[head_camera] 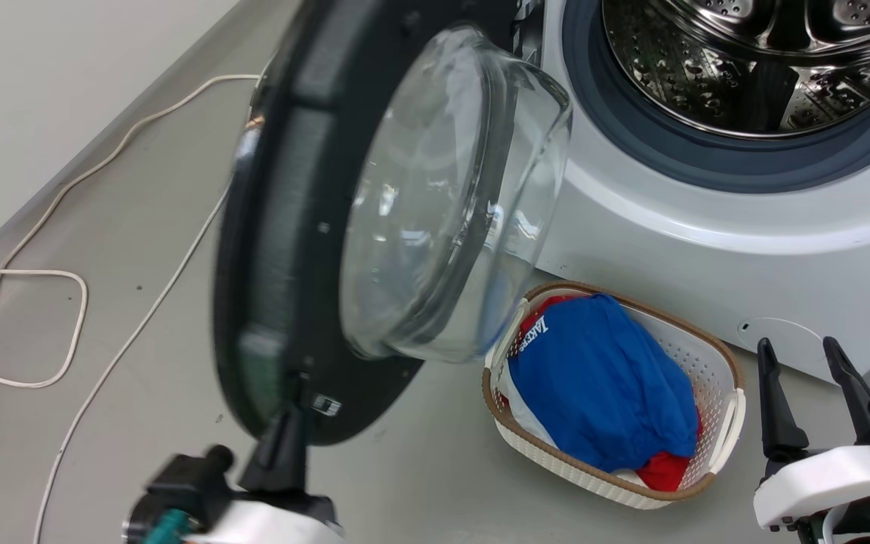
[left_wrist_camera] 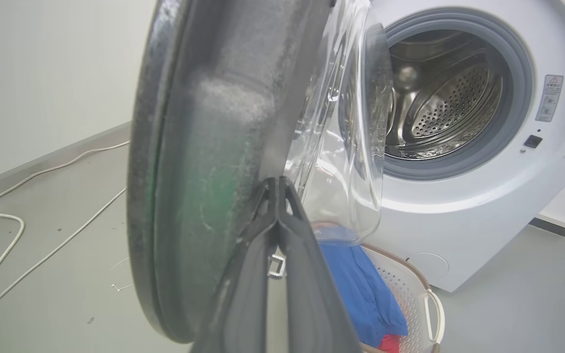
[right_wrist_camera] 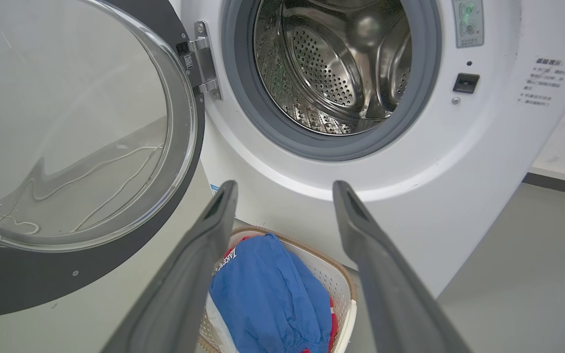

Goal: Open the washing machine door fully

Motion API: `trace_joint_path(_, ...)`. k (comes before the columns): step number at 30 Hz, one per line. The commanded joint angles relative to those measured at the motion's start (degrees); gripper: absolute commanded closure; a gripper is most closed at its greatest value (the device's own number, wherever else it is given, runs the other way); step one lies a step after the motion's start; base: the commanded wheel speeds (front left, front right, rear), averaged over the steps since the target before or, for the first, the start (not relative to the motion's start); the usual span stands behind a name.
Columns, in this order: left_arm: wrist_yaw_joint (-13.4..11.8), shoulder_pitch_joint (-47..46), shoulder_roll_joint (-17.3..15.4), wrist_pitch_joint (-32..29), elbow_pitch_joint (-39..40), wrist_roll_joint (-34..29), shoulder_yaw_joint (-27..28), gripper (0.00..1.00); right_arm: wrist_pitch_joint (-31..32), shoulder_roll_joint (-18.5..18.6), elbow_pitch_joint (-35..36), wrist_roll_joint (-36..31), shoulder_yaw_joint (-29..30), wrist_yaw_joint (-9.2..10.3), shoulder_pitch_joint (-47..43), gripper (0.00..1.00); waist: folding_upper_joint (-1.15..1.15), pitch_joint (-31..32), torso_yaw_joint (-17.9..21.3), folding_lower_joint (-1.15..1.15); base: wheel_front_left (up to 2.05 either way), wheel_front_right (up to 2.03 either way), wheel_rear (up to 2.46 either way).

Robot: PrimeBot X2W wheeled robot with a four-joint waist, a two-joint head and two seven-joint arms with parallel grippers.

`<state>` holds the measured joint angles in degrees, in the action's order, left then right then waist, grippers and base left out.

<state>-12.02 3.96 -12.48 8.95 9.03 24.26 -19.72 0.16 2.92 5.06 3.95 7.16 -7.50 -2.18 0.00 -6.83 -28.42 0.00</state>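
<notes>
The left pincer has its two dark fingers brought together, tips meeting, with nothing seen between them. The tips lie at the lower inner side of the washing machine door, on its black ring just beside the small metal latch; whether they press on the ring cannot be told.

The right pincer stands wide open and empty, well apart from the door, with its fingers pointing toward the white front of the machine.

The door is swung out from the machine on its metal hinge, which sits at the left side of the opening in the right wrist view. Being round, it has no long axis. It stands upright on edge at a wide angle from the machine front, and in the head view its rim is turned nearly toward the camera. Its clear glass bowl bulges to the right of that view, over toward the basket.

The steel drum lies open inside its grey gasket.

A white basket with a brown rim sits on the floor before the machine, just below the bowl, holding a blue garment over something red. A white cable loops across the floor to the left of the door.
</notes>
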Motion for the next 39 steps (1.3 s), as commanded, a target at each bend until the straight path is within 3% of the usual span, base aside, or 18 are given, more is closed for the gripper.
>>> trace_joint_path(1, -0.1, -0.6, -0.6, 0.1, -1.5, 1.1, 1.4, 1.0, 0.2, -0.1, 0.2, -0.4, -0.1, 0.02, 0.8, 0.0, 0.0, -0.1, 0.1, 0.0, 0.0, 0.0, 0.0)
trace_joint_path(6, 1.5, -3.3, -2.0, 1.8, -4.4, 4.9, 6.3, 1.0, 1.1, -0.1, 1.1, -0.7, -0.2, 0.02, 0.9, 0.0, 0.0, -0.7, 0.7, 0.0, 0.0, 0.0, 0.0)
trace_joint_path(14, 6.1, -10.7, -6.0, 4.0, -14.3, 8.4, 12.2, 1.0, 2.7, -0.1, 2.5, -1.6, -0.4, 0.02, 2.4, 0.0, 0.0, -3.5, 3.1, 0.0, 0.0, 0.0, 0.0)
trace_joint_path(27, 9.2, -20.7, -10.8, 6.0, -28.7, 10.3, 20.5, 1.0, 3.3, -0.1, 3.3, -2.4, -0.5, 0.02, 4.0, 0.0, 0.0, -6.1, 6.1, 0.0, 0.0, 0.0, 0.0)
trace_joint_path(39, 11.9, -27.1, -12.4, 6.3, -38.2, 9.7, 25.0, 1.0, 3.1, -0.1, 2.9, -2.6, -0.7, 0.02, 4.6, 0.0, 0.0, -6.7, 7.3, 0.0, 0.0, 0.0, 0.0)
